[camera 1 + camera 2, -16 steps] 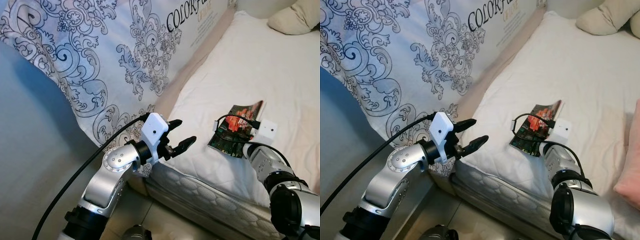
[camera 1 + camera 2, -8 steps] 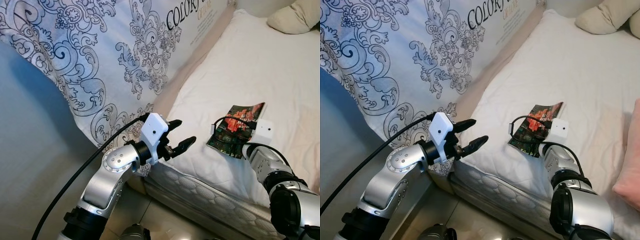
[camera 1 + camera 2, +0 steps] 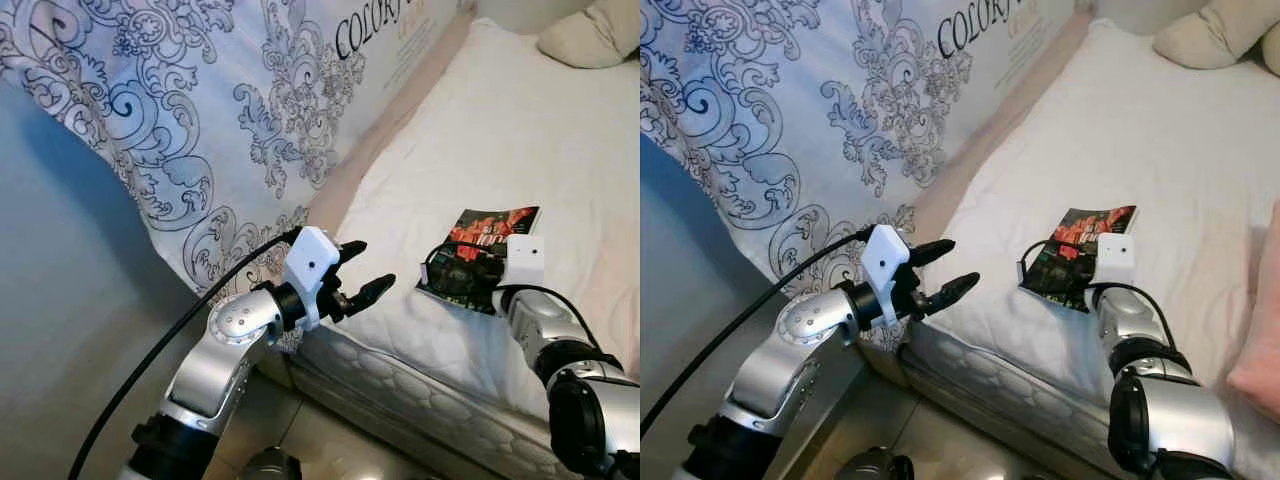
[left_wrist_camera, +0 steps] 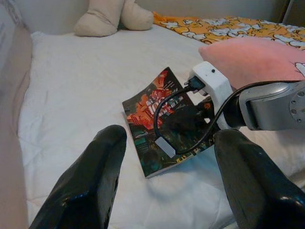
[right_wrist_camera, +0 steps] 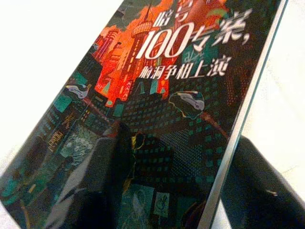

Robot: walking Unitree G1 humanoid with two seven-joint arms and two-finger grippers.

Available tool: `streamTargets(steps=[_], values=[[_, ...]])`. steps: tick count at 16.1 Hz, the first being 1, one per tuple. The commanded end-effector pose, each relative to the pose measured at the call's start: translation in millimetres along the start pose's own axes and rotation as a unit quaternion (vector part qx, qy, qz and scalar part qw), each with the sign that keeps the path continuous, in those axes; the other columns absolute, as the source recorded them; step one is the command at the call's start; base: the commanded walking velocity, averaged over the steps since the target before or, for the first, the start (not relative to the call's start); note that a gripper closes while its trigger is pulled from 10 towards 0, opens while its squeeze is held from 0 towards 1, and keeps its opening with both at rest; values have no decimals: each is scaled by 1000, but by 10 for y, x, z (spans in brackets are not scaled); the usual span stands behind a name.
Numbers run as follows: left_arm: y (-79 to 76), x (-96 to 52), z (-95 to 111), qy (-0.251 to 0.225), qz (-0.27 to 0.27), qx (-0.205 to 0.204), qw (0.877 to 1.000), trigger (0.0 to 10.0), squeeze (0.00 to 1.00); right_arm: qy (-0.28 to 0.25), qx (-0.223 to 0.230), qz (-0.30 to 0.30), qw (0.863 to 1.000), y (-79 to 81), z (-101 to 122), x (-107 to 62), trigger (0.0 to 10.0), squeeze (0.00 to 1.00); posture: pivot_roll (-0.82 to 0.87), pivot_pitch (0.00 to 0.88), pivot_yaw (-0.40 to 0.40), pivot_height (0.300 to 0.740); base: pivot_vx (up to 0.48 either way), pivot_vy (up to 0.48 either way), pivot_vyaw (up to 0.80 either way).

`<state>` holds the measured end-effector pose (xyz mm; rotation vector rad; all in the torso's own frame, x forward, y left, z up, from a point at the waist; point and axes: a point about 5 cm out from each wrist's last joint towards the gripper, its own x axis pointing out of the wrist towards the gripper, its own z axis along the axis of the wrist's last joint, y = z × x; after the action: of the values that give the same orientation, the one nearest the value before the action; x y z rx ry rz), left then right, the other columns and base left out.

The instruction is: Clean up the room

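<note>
Book with a dark cover of red and teal city art and white characters, tilted over the white bed with its near side held up, near the mattress edge and well short of the beige pillow at the far corner. Right gripper down at the book's near end, 2 black fingers spread, 1 lying over the cover and the other under the book's edge; holding the book between them. White camera block of the right wrist just at the book's near right corner, black cable looped over the cover. Left gripper raised in the air off the side of the mattress, to the left of the book and apart from it, 2 fingers spread wide with nothing between them, aimed across the bed toward the book. Pink pillow and orange patterned blanket beyond the book in the left wrist view. Large sheet with blue-grey scroll ornament and printed lettering standing along the bed's left side.
</note>
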<state>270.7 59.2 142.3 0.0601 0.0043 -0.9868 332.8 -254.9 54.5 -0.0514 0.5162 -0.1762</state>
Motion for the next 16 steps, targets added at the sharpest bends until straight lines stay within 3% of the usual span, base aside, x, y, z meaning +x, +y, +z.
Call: streamTargets(steps=[1,6,9,11,13,16], values=[[14,40,46,-3,-7,8,1000,10000,0,-13,-23,-7,1000,-32,80,4,10000,1000,250,36,69,740,0,0,0],[29,96,60,-8,-12,9,1000,10000,0,-4,-31,-21,999,-105,-18,-16,10000,1000,233,10,74,740,0,0,0],[3,151,57,-12,-21,7,1000,10000,0,-42,-74,-80,993,-384,167,-49,10000,1000,220,0,70,740,0,0,0],[22,221,66,-23,-16,-7,1000,10000,0,-62,-101,-80,990,-447,279,-61,10000,1000,193,0,58,740,0,0,0],[21,257,62,-26,-13,-12,1000,10000,0,-67,-82,-77,991,-461,281,-66,10000,1000,188,0,42,740,0,0,0],[214,297,-35,-18,75,-44,996,10000,0,-142,-74,-71,985,-337,305,-93,10000,1000,171,0,0,740,0,0,0]])
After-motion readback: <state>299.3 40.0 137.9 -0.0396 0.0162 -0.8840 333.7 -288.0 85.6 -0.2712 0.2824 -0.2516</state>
